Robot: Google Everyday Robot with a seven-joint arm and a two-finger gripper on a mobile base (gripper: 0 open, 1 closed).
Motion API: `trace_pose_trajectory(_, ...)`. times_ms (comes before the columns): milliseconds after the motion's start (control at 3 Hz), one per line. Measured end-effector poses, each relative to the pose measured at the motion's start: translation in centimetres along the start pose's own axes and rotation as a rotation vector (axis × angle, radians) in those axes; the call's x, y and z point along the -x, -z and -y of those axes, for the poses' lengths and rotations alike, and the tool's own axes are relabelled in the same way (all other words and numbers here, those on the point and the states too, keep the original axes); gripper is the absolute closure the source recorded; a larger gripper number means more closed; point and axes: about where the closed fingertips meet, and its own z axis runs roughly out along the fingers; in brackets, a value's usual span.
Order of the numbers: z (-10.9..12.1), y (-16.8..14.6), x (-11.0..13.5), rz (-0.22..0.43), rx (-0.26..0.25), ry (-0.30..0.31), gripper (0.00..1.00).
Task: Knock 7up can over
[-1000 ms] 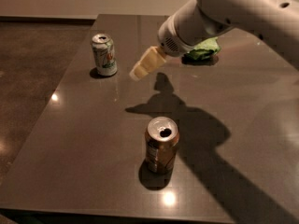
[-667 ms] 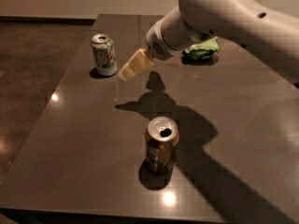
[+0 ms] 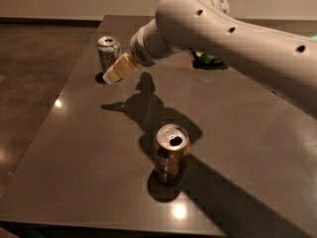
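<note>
7up can upright near the bench far corner. Gripper sits low just beside its base, jaws open, angled for a sideways shove; contact unclear. Copper can stands well apart.

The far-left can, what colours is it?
The 7up can is white and green, silver-topped, in the camera view; the gripper is beside it.

Cream jaws beside white-green 7up can; copper-brown can; dark table.
</note>
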Motion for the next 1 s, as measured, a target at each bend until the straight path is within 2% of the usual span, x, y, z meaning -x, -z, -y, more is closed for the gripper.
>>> trace_pose_trajectory(1000,-0.3,-5.4,2.0,0.066,0.098,-0.017,0.00)
